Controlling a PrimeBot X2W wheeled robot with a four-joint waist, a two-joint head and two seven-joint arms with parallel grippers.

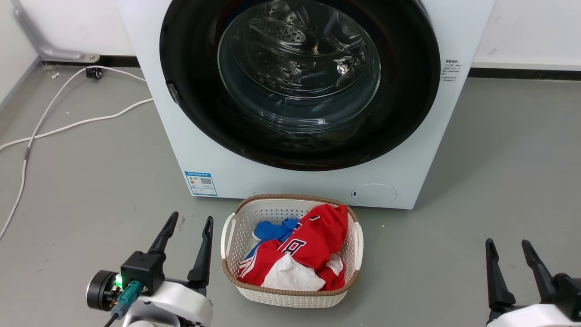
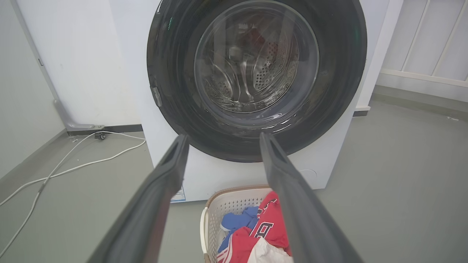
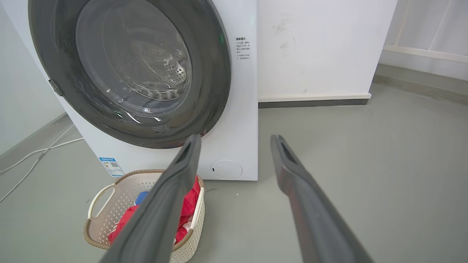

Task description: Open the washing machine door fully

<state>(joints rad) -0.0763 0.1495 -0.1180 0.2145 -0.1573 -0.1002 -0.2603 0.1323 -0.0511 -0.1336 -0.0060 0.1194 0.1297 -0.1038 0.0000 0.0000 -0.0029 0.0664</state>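
The door [image 1: 408, 91] sits shut and flush on the front of the machine [image 1: 281, 181], directly ahead of the robot. The left gripper [image 1: 190, 217] and right gripper [image 1: 507, 241] wait low on either side, both well apart from it. Each has its fingers spread wide and holds nothing. A basket [image 1: 297, 198] of clothes [image 1: 317, 236] stands on the floor between them, just beside the foot of the machine.

The door faces straight out at the robot, its glass bowl sinking inward. Being round, it has no long axis to speak of. A small catch [image 1: 173, 92] on its left rim suggests it swings on an upright hinge at the right, though no hinge can be made out.

The likeliest trouble is the grip: the rim is glossy and the catch small, so a finger could slide off before the door releases. A straight pull that ignores the door's arc could also strain the hinge or leave it half open. An arm reaching low may knock the basket, and a cable [image 1: 68, 125] trailing on the floor at left could foul the wheels.
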